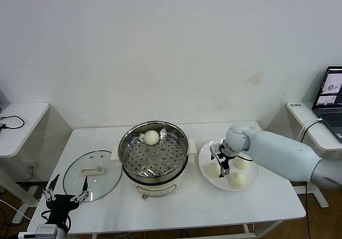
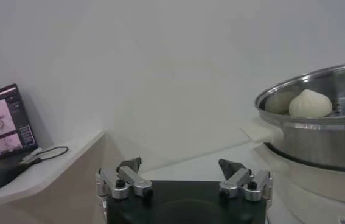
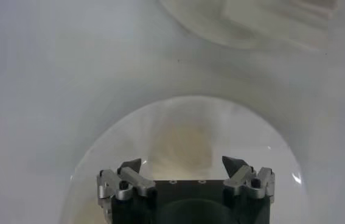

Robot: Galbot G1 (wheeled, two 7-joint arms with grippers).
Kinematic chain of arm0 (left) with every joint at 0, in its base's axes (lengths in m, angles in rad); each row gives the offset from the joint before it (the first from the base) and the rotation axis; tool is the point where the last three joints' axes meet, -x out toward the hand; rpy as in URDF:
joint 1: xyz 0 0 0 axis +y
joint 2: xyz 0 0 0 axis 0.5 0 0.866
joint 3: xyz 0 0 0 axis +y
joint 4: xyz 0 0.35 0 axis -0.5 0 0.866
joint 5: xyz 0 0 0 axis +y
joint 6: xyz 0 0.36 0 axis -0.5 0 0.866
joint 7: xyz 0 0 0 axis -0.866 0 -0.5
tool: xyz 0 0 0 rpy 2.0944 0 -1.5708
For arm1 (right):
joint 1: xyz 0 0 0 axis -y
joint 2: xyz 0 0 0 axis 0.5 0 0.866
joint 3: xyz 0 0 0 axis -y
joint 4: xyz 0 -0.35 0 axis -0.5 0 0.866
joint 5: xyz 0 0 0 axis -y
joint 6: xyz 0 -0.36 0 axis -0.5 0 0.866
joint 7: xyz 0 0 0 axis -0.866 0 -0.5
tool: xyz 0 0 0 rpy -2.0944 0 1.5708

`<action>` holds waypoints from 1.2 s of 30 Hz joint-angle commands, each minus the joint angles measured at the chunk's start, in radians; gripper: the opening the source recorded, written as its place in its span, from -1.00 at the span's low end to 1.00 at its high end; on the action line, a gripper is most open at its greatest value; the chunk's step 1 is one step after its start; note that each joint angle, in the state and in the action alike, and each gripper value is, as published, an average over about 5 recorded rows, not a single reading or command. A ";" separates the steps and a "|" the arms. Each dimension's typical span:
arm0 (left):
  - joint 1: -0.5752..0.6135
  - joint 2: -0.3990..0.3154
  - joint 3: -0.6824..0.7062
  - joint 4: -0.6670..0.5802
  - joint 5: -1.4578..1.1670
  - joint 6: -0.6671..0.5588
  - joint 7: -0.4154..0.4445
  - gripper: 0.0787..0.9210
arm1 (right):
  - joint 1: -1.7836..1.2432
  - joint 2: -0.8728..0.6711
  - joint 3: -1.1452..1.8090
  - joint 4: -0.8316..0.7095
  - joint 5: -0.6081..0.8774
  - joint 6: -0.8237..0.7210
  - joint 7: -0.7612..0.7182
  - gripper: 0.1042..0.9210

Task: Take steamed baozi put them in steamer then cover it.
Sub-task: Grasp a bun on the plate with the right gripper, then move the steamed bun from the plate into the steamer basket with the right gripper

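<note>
Glass catches the light at the left: the lid (image 1: 92, 176) lies flat on the table (image 1: 176, 207), out of the way while loading goes on. The left gripper (image 1: 66, 191) waits beside it, jaws spread. One bun (image 1: 152, 137) sits in the steamer (image 1: 153, 152). Three buns (image 1: 236, 180) remain on the plate (image 1: 206, 170), where the right gripper (image 1: 223, 166) reaches down, jaws spread, likely for another.

Shiny perforated metal steamer (image 1: 153, 154), clear glass cover (image 1: 92, 175), smooth matt baozi (image 1: 152, 137)
</note>
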 commanded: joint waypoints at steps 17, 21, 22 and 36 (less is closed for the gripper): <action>0.000 -0.006 0.003 -0.009 0.002 0.000 -0.001 0.77 | -0.008 0.023 0.036 -0.039 0.000 -0.007 0.006 0.30; 0.000 -0.005 0.002 -0.014 0.001 0.000 -0.001 0.77 | 0.039 0.002 0.027 -0.007 0.022 -0.013 -0.002 0.22; 0.000 -0.004 0.002 -0.016 0.001 0.000 -0.001 0.77 | 0.061 -0.007 0.021 0.006 0.034 -0.016 -0.005 0.21; -0.019 -0.002 0.017 -0.015 0.001 0.004 -0.001 0.77 | 0.544 -0.039 -0.181 0.164 0.270 -0.078 0.005 0.20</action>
